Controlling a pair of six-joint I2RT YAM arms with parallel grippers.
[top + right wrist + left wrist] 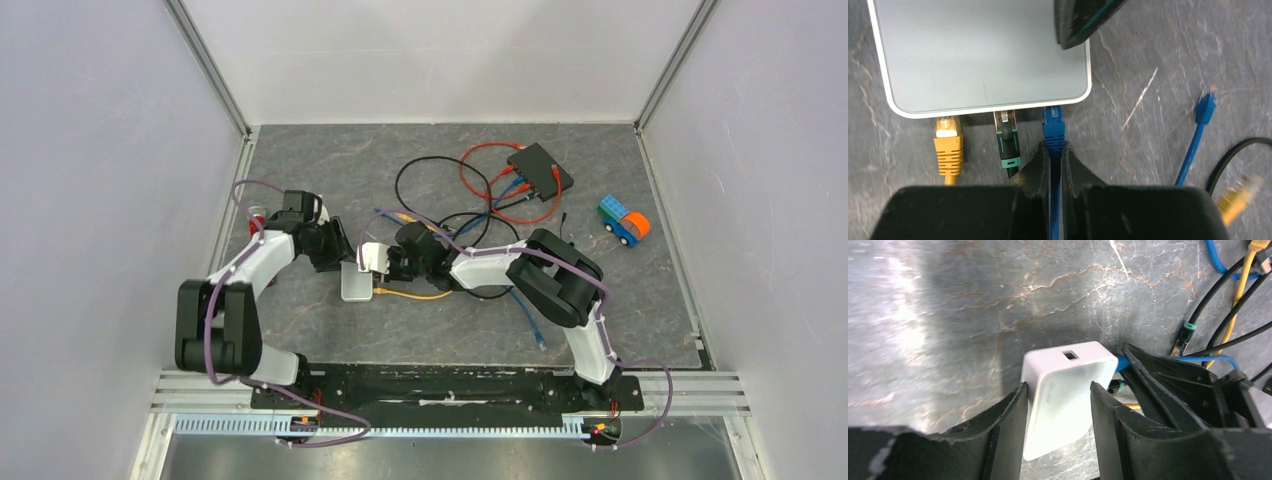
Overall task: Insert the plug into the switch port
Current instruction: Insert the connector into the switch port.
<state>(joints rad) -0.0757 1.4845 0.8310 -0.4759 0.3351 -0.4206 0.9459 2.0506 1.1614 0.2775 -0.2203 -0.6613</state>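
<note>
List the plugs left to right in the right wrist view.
yellow plug → black-and-green plug → blue plug → loose blue plug → loose yellow plug, blurred

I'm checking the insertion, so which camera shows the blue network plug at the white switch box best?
Right wrist: the blue network plug meets the white plastic switch box, close-up and unobstructed. Left wrist shows only a blue sliver beside the box; the top view barely shows it.

Grey table: white switch, black switch, tangled cables, 1 toy, probably truck.
</note>
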